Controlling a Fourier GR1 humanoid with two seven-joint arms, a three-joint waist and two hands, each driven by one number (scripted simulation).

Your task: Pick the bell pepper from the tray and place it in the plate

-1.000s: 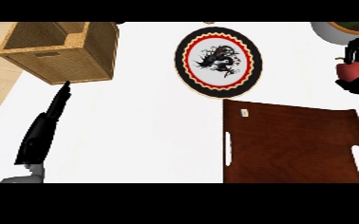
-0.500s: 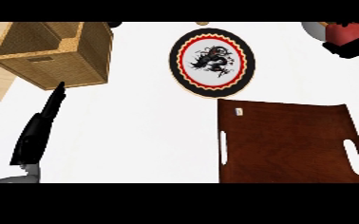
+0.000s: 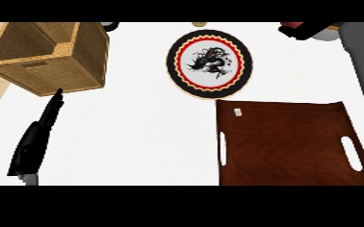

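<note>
Pepper (image 3: 292,25): a red patch showed at the one o'clock edge of the view, just above black fingers; this was probably the pepper, though too little showed to be sure. It was off the tray and not yet on the plate.
Right hand (image 3: 307,30): at one o'clock, cut by the top edge, black fingers seemingly curled about the red thing, likely to carry it; I could not tell the grasp for certain.
Plate (image 3: 177,45): at twelve o'clock, round, with a black rim, a red zigzag ring and a dark dragon on white. It lay bare, ready to take the pepper.
Tray (image 3: 284,144): brown wood, at five o'clock, just below the plate, with slot handles at both sides and nothing on its visible part.
Left hand (image 3: 34,137): at eight o'clock, fingers straight and pointing up, resting out of the way.
Crate (image 3: 53,55): open wooden box at ten o'clock, apart from the work.
Step, as I judged it: carrying the pepper toward the plate.
</note>
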